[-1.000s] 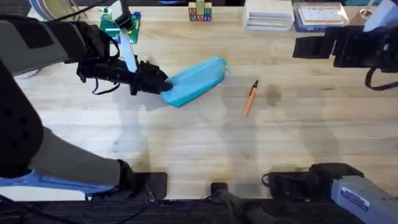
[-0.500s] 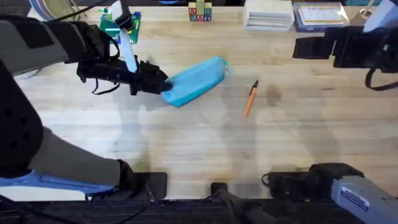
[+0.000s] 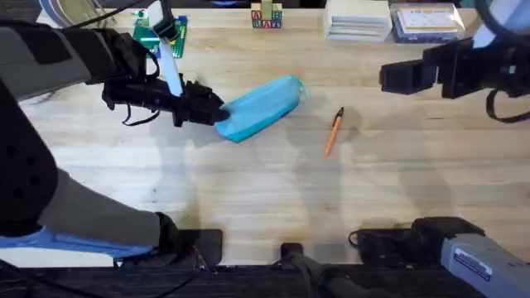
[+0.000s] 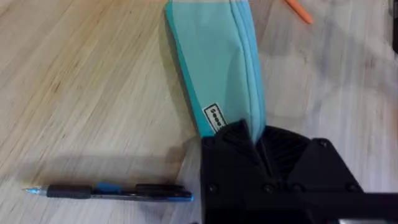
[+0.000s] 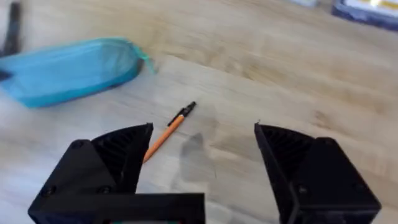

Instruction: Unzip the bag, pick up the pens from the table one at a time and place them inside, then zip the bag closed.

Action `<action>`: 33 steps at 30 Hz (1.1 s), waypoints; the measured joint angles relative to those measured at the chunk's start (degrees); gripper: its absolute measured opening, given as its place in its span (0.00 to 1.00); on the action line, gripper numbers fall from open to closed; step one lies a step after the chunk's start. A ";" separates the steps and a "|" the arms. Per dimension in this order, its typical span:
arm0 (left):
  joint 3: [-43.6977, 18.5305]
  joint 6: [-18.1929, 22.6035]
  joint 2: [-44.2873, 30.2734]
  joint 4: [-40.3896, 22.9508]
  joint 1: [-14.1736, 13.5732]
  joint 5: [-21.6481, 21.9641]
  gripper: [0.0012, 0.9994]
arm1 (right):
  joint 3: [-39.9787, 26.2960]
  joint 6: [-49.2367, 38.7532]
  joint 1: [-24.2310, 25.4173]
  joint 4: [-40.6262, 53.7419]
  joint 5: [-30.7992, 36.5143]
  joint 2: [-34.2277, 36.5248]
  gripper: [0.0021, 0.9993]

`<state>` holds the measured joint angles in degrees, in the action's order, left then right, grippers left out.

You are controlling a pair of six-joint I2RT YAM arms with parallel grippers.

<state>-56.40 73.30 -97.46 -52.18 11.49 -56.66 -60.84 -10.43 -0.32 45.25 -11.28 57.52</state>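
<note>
Wooden table (image 3: pixel 248 190) carries the light blue bag (image 3: pixel 261 108) lying zipped, its near end pinched by the left gripper (image 3: pixel 217 114); that clamp should hold firm as an anchor. Right gripper (image 5: pixel 202 158) hangs spread wide, empty, to the right of the orange pen (image 3: pixel 333 131); it should take the zipper pull first, I judge

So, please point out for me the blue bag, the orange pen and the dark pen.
blue bag (image 3: pixel 261 108), overhead view, middle of its fabric side.
orange pen (image 3: pixel 332 135), overhead view, middle of its barrel.
dark pen (image 4: pixel 112 191), left wrist view, middle of its barrel, near the blue clip.
</note>
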 joint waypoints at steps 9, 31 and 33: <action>0.00 0.02 0.01 0.00 0.00 0.00 0.04 | 0.00 -16.77 0.00 -0.04 -11.31 0.00 1.00; 0.02 0.02 0.01 0.00 0.00 0.00 0.04 | -0.09 -27.37 0.00 -1.00 -22.75 5.85 0.99; 0.02 0.00 0.01 0.00 0.00 0.00 0.04 | -0.09 -28.46 0.00 -3.49 -25.46 9.85 0.98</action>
<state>-56.38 73.30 -97.45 -52.18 11.49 -56.66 -60.93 -38.88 -0.32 41.77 -36.74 67.36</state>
